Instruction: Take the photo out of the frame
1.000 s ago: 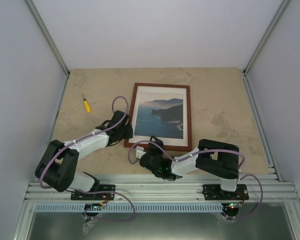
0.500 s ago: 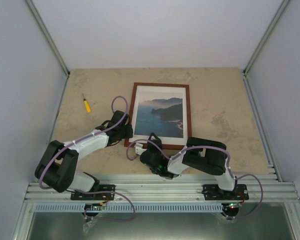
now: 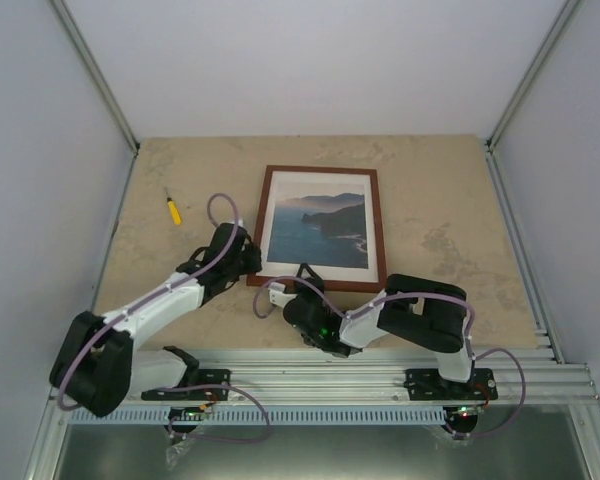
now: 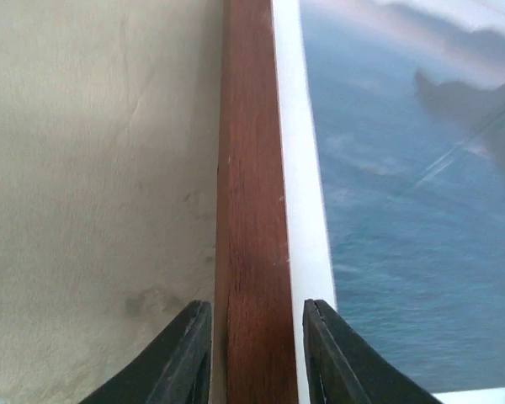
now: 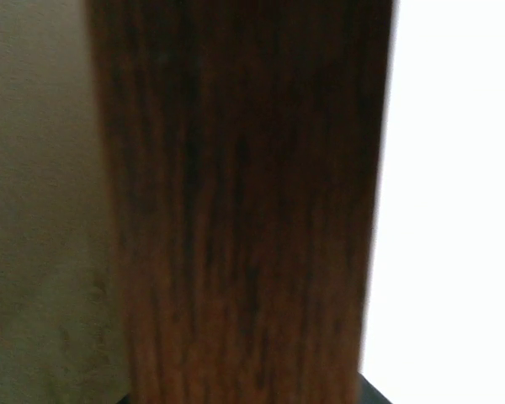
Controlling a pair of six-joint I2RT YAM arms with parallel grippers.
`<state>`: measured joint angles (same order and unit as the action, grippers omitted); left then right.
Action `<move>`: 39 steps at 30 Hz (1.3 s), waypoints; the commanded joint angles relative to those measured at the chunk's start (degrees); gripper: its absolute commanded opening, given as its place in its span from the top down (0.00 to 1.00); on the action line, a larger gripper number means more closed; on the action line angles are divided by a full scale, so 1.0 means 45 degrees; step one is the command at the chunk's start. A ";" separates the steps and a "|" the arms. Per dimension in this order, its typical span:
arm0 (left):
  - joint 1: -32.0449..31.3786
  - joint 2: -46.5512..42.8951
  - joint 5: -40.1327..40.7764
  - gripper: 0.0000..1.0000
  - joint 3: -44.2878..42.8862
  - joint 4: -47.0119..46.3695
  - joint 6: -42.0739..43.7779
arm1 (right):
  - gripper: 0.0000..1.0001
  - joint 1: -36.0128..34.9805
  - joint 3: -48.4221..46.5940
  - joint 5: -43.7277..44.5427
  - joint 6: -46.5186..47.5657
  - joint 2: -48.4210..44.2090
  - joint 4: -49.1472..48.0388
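Note:
The frame (image 3: 381,230) lies face up in the middle of the table, with thin reddish-brown wooden rails. Inside it the photo (image 3: 315,235) shows blue sea and dark cliffs within a white border. My left gripper (image 3: 248,262) sits at the frame's left rail near the lower corner. In the left wrist view its fingers (image 4: 181,362) hug the wooden rail (image 4: 251,168) on both sides, with the photo (image 4: 404,210) to the right. My right gripper (image 3: 305,284) is at the bottom rail. In the right wrist view, blurred wood (image 5: 244,210) fills the space between its fingertips.
A yellow-handled screwdriver (image 3: 172,209) lies at the left of the beige table (image 3: 440,240). White walls close in the left, back and right sides. An aluminium rail (image 3: 320,385) with both arm bases runs along the near edge.
My right gripper has closed onto the bottom rail. The frame has slid a little away from the arms, and my left gripper has risen a little.

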<state>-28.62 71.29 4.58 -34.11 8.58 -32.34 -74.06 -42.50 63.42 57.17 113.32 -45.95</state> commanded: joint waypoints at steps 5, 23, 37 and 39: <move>0.0198 -0.4205 0.0927 0.49 0.0874 -0.1211 -0.2187 | 0.99 -0.0007 0.0728 0.0037 0.0137 -0.2071 -0.1603; 0.0219 -1.0612 0.2464 0.24 0.1012 0.0117 -0.3679 | 0.99 -0.0193 0.0169 -0.2500 -0.2468 -0.8488 0.1040; 0.0211 -1.1054 0.2458 0.20 0.1527 -0.0035 -0.4377 | 1.00 0.0989 0.0274 -0.7844 -0.9789 -1.1342 0.1495; 0.0211 -1.1056 0.2399 0.19 0.1611 -0.0113 -0.4448 | 0.99 0.1542 0.0499 -0.8662 -1.1277 -1.1442 0.1244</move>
<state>-27.97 22.13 15.18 -28.18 8.60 -51.05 -70.94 -39.11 33.67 22.20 65.30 -28.29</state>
